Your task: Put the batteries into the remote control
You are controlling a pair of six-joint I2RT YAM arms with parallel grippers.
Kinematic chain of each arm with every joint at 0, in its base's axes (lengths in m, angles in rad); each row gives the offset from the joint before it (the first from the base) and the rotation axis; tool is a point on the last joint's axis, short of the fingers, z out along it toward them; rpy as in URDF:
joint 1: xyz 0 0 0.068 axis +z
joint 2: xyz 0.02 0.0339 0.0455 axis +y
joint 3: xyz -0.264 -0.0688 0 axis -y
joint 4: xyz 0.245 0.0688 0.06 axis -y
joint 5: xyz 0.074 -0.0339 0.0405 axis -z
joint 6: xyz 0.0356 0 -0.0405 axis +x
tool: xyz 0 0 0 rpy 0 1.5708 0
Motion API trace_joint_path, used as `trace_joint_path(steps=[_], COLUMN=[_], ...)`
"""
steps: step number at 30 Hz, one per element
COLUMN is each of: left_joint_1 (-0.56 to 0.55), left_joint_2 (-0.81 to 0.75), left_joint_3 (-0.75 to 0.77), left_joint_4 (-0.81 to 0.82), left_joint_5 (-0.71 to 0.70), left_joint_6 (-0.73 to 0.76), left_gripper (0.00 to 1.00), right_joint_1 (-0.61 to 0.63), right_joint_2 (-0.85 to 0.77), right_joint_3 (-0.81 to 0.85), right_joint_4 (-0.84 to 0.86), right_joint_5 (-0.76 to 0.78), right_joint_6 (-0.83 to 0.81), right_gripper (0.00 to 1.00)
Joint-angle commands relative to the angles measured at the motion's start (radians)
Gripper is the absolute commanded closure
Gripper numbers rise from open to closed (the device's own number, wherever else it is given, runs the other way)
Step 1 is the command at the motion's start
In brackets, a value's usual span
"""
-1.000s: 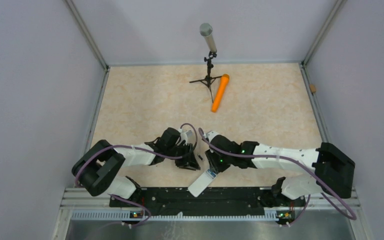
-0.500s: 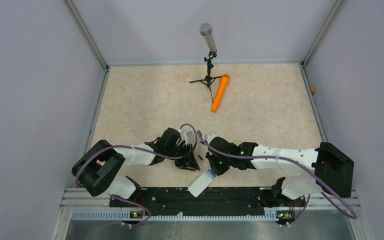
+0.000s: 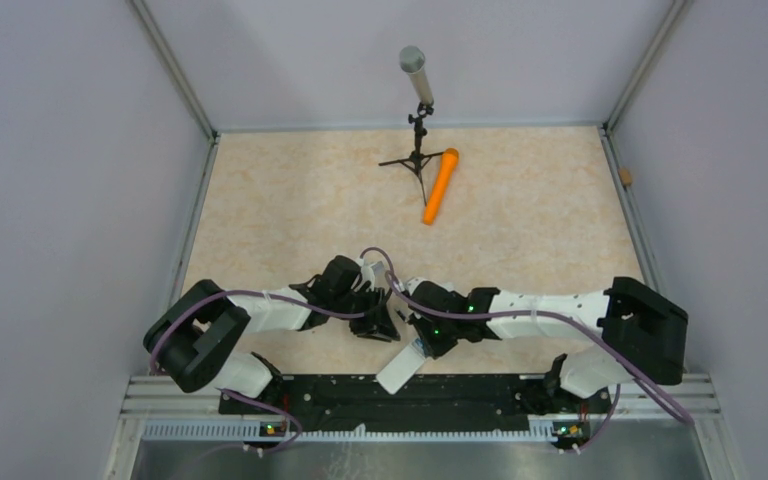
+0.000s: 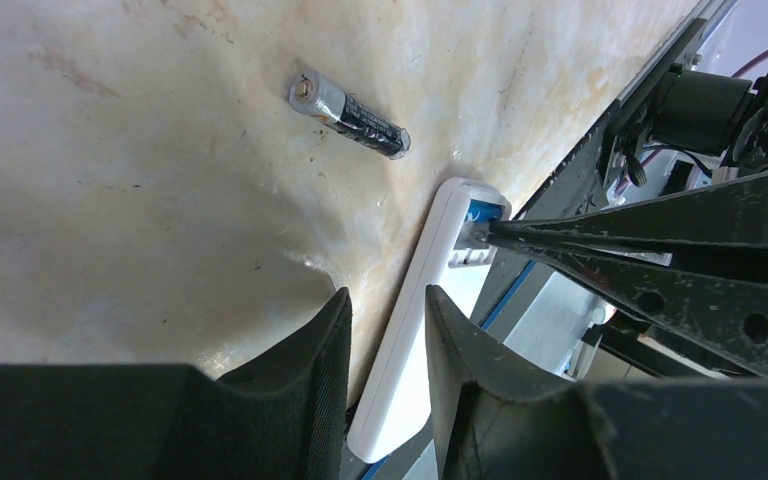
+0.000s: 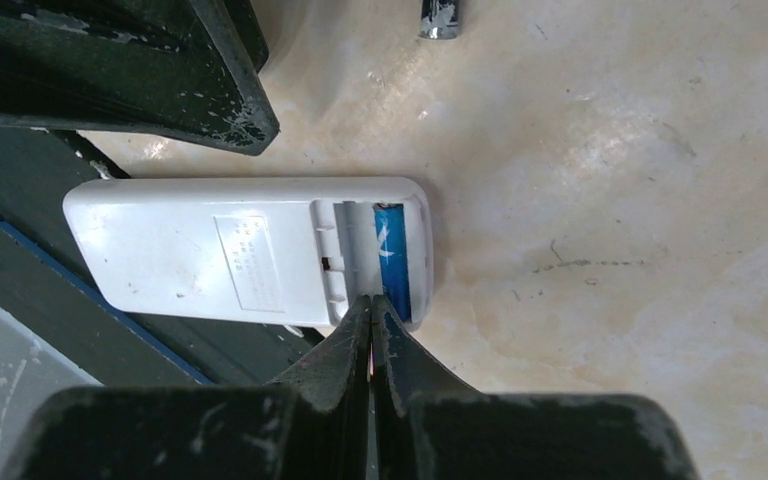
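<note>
Nearest us, the white remote control (image 5: 210, 250) lies back up at the near edge of the table (image 3: 290, 200), its tail over the black rail (image 3: 360, 395). Our right gripper (image 5: 371, 300) is fully closed and holds nothing, its tips meeting at the rim of the open compartment, where one blue-banded battery (image 5: 392, 260) sits. Just beyond, the left gripper (image 4: 388, 295) stands partly open above the table beside the remote; it seems to touch nothing, though the angle is poor. The second battery (image 4: 350, 115) lies loose close by. Far back stand the microphone (image 3: 413, 70) and orange cylinder (image 3: 440, 185).
</note>
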Motion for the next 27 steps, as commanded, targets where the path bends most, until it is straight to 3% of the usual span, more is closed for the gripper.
trace_joint_path(steps=[1, 8, 21, 27], left_joint_1=[-0.005, -0.005, -0.005, -0.005], left_joint_2=[-0.002, 0.000, -0.003, 0.001], left_joint_3=[0.001, 0.004, 0.011, 0.014], left_joint_4=[0.022, 0.024, 0.010, 0.011], left_joint_5=[0.006, 0.007, 0.001, 0.002], left_joint_6=[0.016, 0.014, 0.022, 0.025], left_gripper=[0.66, 0.66, 0.66, 0.66], right_joint_1=[0.018, 0.024, 0.024, 0.024], right_joint_2=[0.039, 0.046, -0.088, -0.062], right_joint_3=[-0.009, 0.002, 0.078, 0.078], right_joint_4=[0.031, 0.007, -0.036, -0.052], right_joint_5=[0.002, 0.019, 0.112, 0.121], right_joint_6=[0.011, 0.011, 0.026, 0.023], right_gripper=[1.00, 1.00, 1.00, 1.00])
